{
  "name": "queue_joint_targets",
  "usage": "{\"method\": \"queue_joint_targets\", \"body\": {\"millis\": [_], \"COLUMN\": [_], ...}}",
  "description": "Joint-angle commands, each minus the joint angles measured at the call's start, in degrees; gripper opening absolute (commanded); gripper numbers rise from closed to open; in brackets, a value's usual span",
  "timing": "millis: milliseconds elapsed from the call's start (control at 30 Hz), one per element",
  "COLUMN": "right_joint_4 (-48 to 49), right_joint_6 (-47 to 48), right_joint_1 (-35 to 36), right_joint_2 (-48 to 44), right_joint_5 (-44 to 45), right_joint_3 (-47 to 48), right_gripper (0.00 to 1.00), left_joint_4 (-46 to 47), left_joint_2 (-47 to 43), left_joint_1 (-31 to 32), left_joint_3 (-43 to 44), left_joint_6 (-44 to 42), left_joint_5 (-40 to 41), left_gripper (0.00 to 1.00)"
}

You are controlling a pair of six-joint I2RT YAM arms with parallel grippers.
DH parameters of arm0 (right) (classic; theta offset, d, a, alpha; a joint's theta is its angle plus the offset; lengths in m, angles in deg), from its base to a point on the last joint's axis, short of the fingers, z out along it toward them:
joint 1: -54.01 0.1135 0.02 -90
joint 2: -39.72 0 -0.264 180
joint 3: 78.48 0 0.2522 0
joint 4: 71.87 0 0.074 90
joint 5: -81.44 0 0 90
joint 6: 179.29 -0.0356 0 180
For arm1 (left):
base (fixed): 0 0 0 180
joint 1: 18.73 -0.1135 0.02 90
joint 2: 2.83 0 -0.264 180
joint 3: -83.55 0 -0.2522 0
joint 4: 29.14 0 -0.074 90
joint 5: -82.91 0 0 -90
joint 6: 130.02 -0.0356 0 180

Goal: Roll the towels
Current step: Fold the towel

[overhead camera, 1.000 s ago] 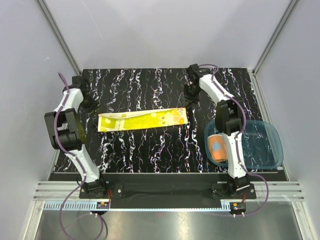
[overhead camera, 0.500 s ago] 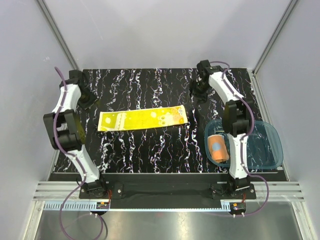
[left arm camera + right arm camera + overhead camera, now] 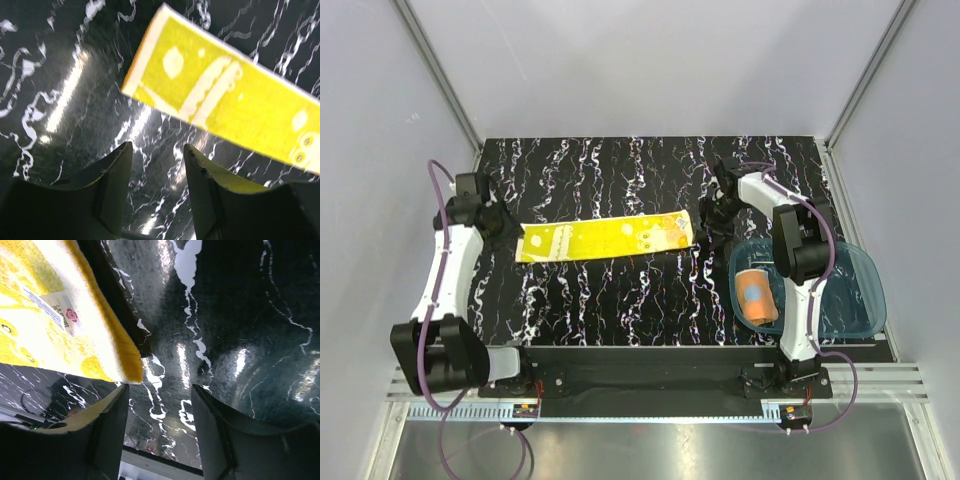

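Nearest the arm bases, on the right side of the black marbled table (image 3: 620,300), sits the translucent blue tray (image 3: 850,300). The orange towel (image 3: 756,293) lies rolled up inside it, against its left wall.

Farther in, about mid-table, the yellow towel (image 3: 605,238) lies flat and unrolled as a long narrow strip. It runs left to right, its right end a little farther away than its left.

The left gripper (image 3: 510,225) sits just off the strip's left end and points toward it. Its wrist camera shows the fingers (image 3: 112,175) spread apart with only bare table between them. The towel's short edge lies beyond the tips, not between them.

The right gripper (image 3: 712,225) is just beside the strip's right end. It too is parted and holds nothing, with bare table showing between its tips. In its wrist view, a thick corner of the yellow towel comes close above one finger (image 3: 112,420). Whether they touch cannot be told. A small white label (image 3: 57,310) shows on the cloth near that corner.

Beyond both grippers the marbled surface runs on to the far edge.
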Motion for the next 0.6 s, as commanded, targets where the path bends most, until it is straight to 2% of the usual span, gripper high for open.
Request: {"method": "queue_joint_targets", "body": {"millis": [0,233,467,567], "right_joint_4": [4.2,4.4,5.9,5.9], "right_joint_6": [-1.4,-2.1,-4.5,-4.8], "right_joint_1": [1.6,2.5,4.0,4.3], "right_joint_2": [-2.9,-1.6,0.5,1.2], "right_joint_5": [-1.7,-2.2,-1.7,-0.7], "right_joint_3": [0.1,1.8,1.3,1.0], "right_gripper": [0.60,0.61,0.62,0.59], "left_joint_4": [2.2,0.6,2.4,2.9], "left_joint_2": [-4.9,-15.4,-21.8,-23.0], "left_joint_1": [2.8,5.5,5.6,5.7], "left_joint_3": [-4.2,-9.2,-15.1,-16.0], "left_joint_6": [-1.4,-3.3,-3.1,-2.4], "left_joint_5": [1.3,3.0,3.1,3.2], "left_gripper": [0.49,0.49,0.49,0.49]}}
